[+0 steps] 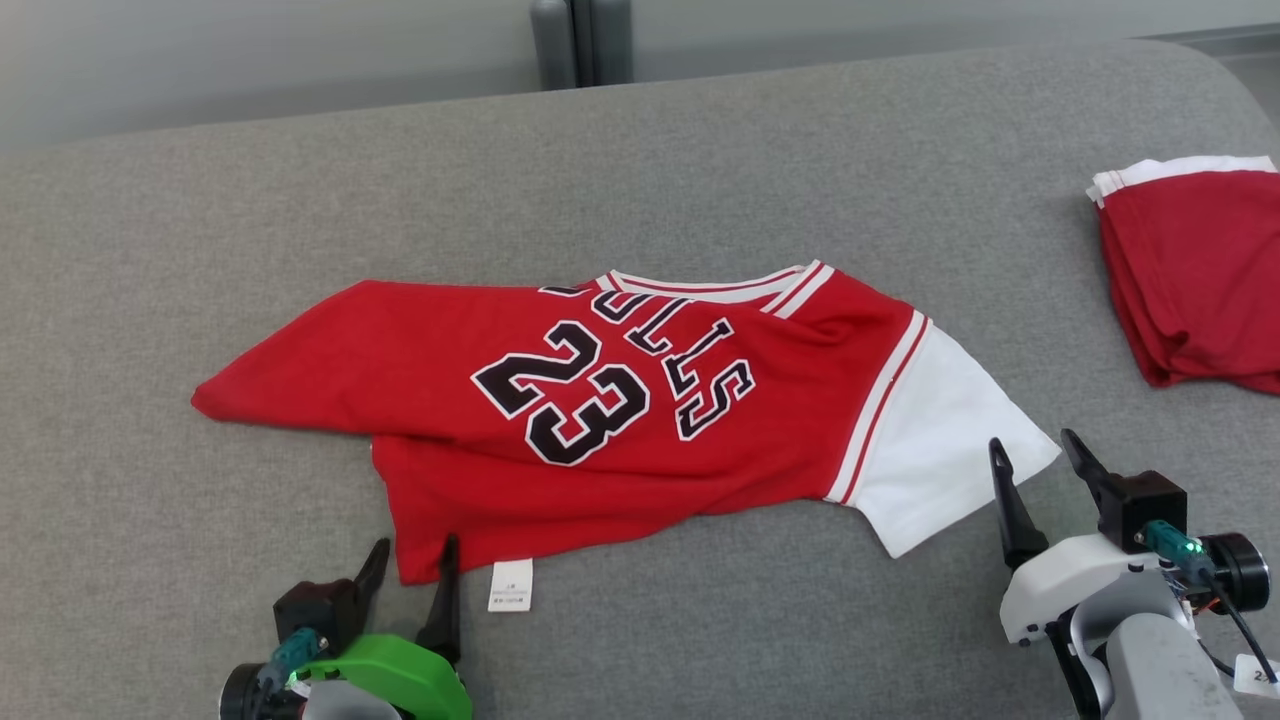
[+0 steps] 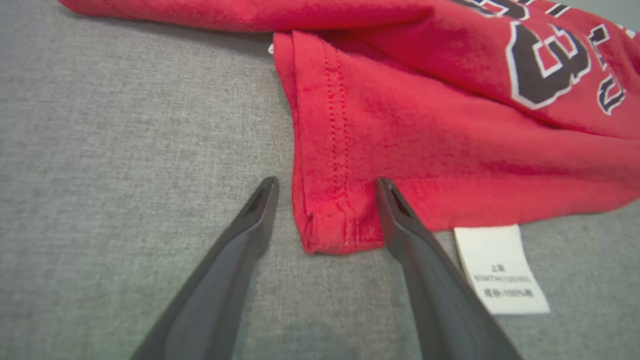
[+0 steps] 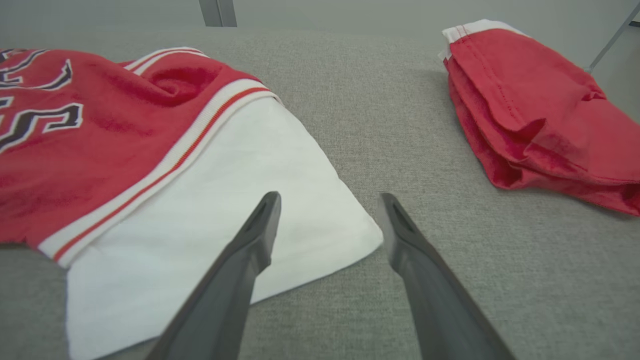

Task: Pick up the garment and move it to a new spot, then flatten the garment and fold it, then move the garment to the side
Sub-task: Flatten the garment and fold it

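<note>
Currently two red cloth garments are lying on the grey fabric counter: numbered jersey mid-frame, folded bundle upper right; left tool and right tool are gaping wide, empty.

The garment is red, with black lettering and a black 23 edged in white, a white sleeve and white trim striped red. Its label is white; the bench is mottled grey. The other cloth is red, edged white.
</note>
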Controlling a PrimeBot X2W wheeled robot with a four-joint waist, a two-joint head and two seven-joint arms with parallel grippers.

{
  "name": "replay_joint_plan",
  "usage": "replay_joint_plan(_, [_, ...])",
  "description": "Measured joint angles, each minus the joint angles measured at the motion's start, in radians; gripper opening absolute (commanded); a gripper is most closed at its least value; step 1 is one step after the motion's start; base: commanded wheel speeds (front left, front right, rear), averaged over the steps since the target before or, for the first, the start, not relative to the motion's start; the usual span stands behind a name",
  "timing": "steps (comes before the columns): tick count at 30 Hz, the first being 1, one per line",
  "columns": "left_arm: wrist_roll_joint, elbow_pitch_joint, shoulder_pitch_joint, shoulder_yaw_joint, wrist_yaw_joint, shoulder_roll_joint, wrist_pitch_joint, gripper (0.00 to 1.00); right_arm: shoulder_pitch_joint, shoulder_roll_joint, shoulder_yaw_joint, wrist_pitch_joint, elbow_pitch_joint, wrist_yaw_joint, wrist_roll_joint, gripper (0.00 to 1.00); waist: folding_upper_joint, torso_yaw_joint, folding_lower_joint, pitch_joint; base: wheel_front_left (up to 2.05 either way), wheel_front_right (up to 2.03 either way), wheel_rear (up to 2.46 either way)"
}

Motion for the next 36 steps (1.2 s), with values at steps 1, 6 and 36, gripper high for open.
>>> replay_joint_plan(1, [0.006,0.004,-0.007,0.000,0.000,0.000,-0.002,1.00,-0.012,0.000,-0.006,0.000,0.014,0.000,-0.009,1.00,0.0000,-0.001,0.0000,0.008,0.00,0.00,0.00])
replay_joint_plan(6, [0.009,0.013,-0.035,-0.016,0.000,0.001,-0.008,1.00,-0.056,0.000,-0.041,0.000,0.106,0.000,-0.047,1.00,0.0000,0.006,0.0000,0.040,0.00,0.00,0.00])
replay_joint_plan(36, [-0.063,-0.011,0.000,-0.137,0.000,0.009,0.005,0.00,-0.049,-0.001,0.000,0.000,0.169,-0.001,0.076,0.00,0.0000,0.048,0.0001,-0.036,0.00,0.00,0.00])
